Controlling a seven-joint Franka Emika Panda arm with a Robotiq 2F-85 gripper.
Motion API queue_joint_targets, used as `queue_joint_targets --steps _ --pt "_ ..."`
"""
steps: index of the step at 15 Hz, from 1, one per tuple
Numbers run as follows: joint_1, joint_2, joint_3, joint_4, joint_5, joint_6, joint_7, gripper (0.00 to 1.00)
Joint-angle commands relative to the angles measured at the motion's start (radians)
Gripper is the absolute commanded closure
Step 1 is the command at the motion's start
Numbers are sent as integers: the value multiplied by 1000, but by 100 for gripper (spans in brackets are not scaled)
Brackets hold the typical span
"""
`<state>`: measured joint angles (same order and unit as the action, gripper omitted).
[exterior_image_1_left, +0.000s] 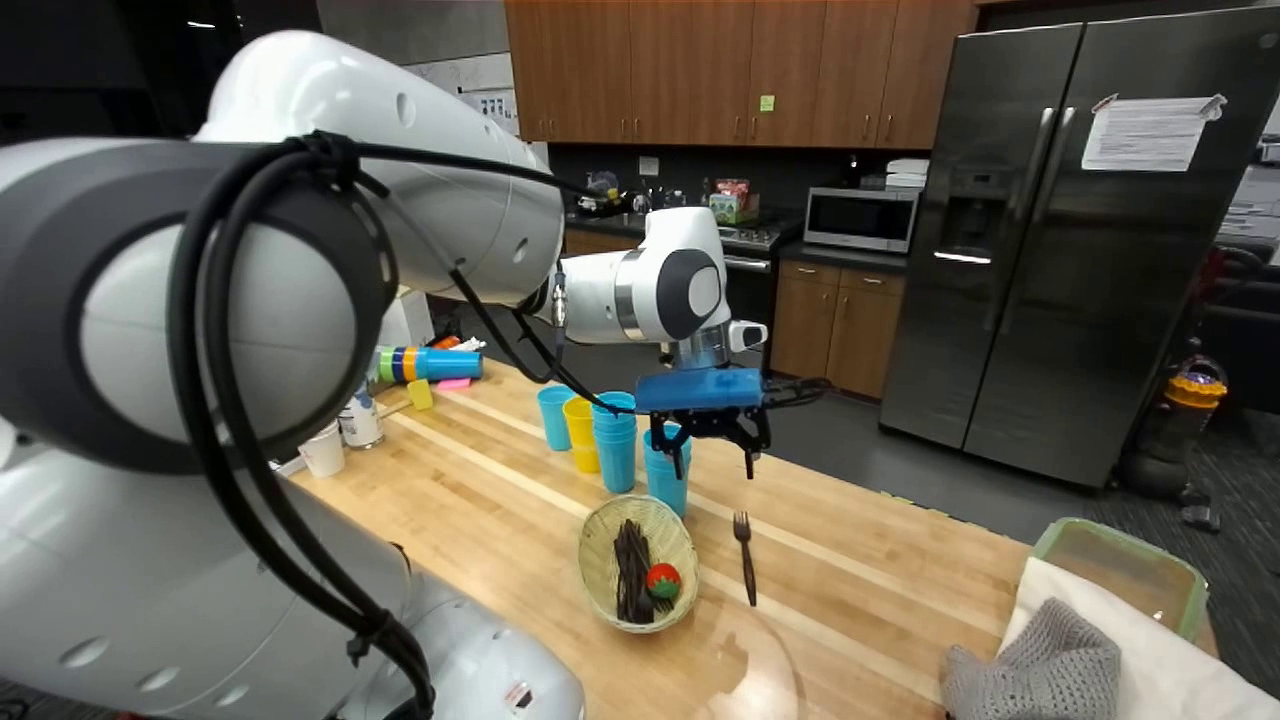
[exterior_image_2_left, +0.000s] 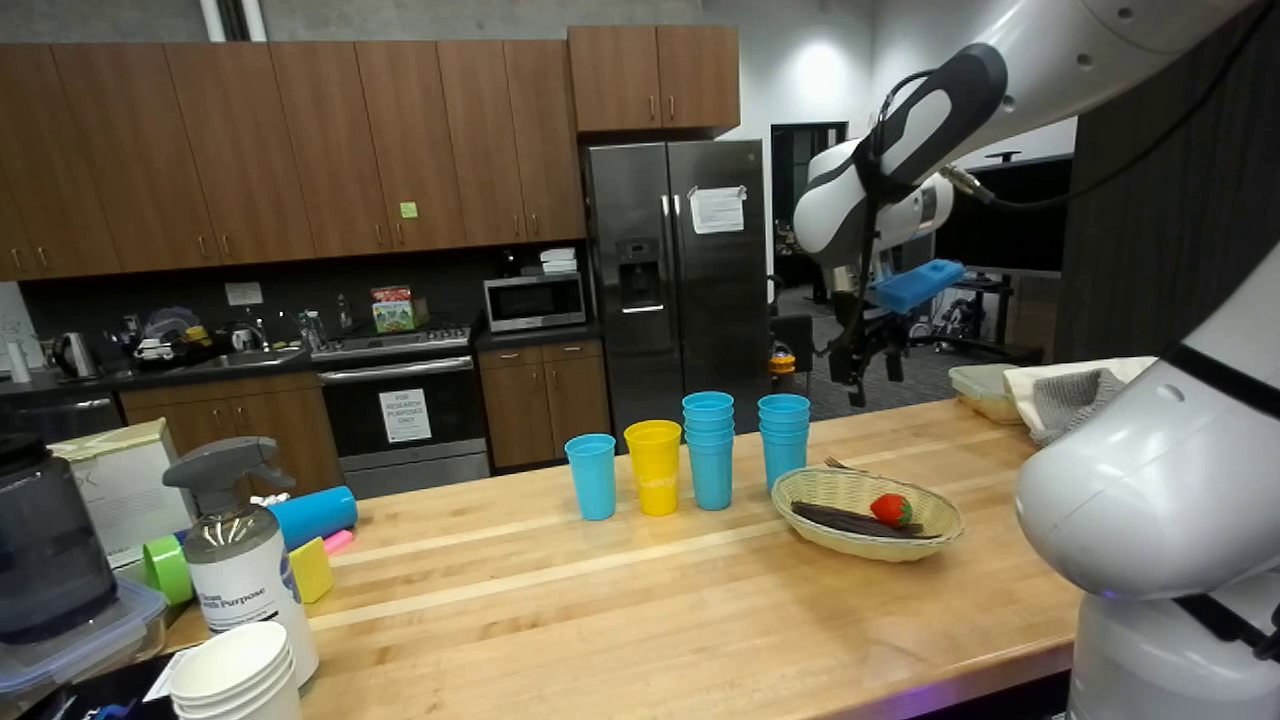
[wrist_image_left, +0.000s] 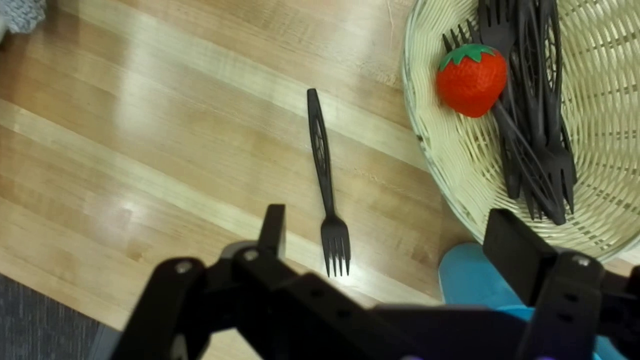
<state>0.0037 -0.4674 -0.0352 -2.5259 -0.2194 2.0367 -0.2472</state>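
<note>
My gripper (exterior_image_1_left: 715, 470) hangs above the wooden table with its jaws wide apart and nothing between them. In the wrist view a black plastic fork (wrist_image_left: 335, 232) lies on the table below the open gripper (wrist_image_left: 389, 220), nearer the left finger, tines toward the gripper. Beside it a shallow wicker basket (wrist_image_left: 610, 150) holds several dark forks (wrist_image_left: 537, 115) and a red toy strawberry (wrist_image_left: 472, 82) with a green top. A blue cup stack (wrist_image_left: 462, 275) is partly hidden by the right finger. In an exterior view the loose fork (exterior_image_1_left: 746, 560) lies apart from the basket (exterior_image_1_left: 598, 545).
Beyond the basket stand a blue cup (exterior_image_2_left: 591, 480), a yellow cup (exterior_image_2_left: 655, 470) and two blue stacks (exterior_image_2_left: 711, 460). A grey knitted cloth (exterior_image_1_left: 1040, 660) and a green-rimmed container (exterior_image_1_left: 1190, 600) sit at one table end. A spray bottle (exterior_image_2_left: 245, 575) and white cups (exterior_image_2_left: 235, 675) occupy the opposite end.
</note>
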Motion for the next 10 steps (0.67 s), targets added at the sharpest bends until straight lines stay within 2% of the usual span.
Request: queue_joint_targets --steps 1,7,10 --pt "32 10 29 8 12 -42 4 0" --pt "94 70 66 -5 103 -41 15 0" --pt "117 121 76 -34 174 9 30 0"
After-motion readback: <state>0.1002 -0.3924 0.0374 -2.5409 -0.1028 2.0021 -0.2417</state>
